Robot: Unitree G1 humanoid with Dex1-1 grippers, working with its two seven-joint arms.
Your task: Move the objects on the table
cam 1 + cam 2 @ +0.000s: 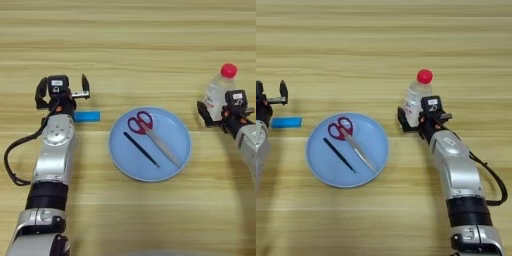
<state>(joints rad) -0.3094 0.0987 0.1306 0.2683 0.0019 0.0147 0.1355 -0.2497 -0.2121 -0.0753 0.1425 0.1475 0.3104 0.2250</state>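
The bottle stands upright on the desk, clear with a red cap, well right of the blue plate. My right hand is at its base — one black finger shows on the bottle's left side and the hand's body sits against its right, so I read the fingers as open around the lower part of it. The bottle's long axis is vertical, and the hand meets it from the near side, low down, with the cap well above the fingers. That is what the coming move turns on, as I judge it: a low release of a tall thing wants a straight retreat with no tilt.

The scissors already lie in the plate, red handles at the far left, blades running toward the near right. Beside them, to the left, lies a thin dark stick, roughly parallel.

The blue strip lies flat on the desk just left of the plate, its long axis running left to right. My left hand is just beyond it on the far side, fingers spread wide and holding nothing — the strip sits beside the wrist, not between the fingers. For that piece the left arm is plainly the nearer one.
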